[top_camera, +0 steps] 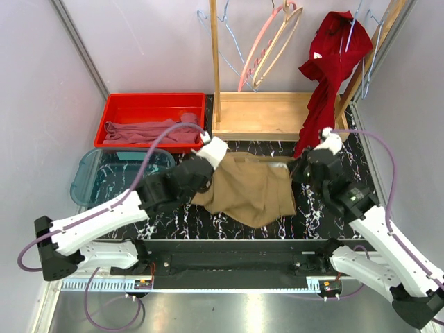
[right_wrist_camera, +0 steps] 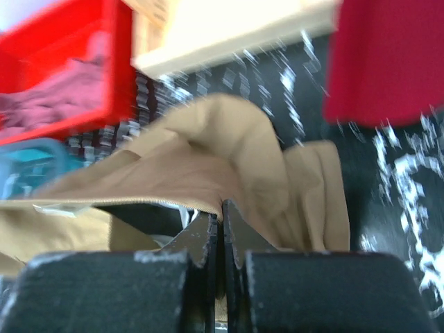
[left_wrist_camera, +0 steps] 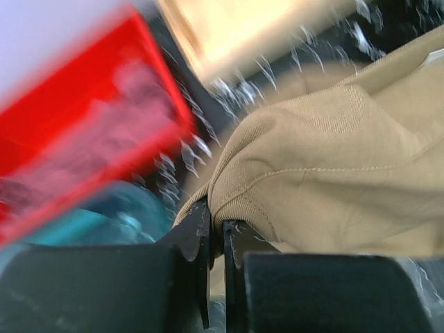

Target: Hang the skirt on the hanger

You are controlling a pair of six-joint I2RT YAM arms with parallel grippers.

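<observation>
Our left gripper point(left_wrist_camera: 216, 226) has its jaws pinched nearly together on a folded, stitched edge of the tan soft-cloth skirt point(top_camera: 250, 187). Our right gripper point(right_wrist_camera: 222, 209) is likewise closed tight, with a bunched fold of the same cloth caught at its tips. The skirt stretches between the two grippers over the black white-veined tabletop point(top_camera: 326, 222), its top edge drawn fairly straight and its lower part sagging to a rounded corner towards us. The cloth is plain khaki with a fine weave, pale seam stitching and soft creases. We cannot tell whether it is lifted clear of the surface.

Beyond the left gripper stands a red plastic bin point(top_camera: 111, 114) holding a mauve-pink cloth point(top_camera: 149, 132), with a clear teal tub point(top_camera: 83, 177) beside it. Behind the skirt is a pale wooden rack point(top_camera: 263, 114). On it hang a dark red garment point(top_camera: 329, 69) and thin light-blue wire hangers point(top_camera: 232, 43).
</observation>
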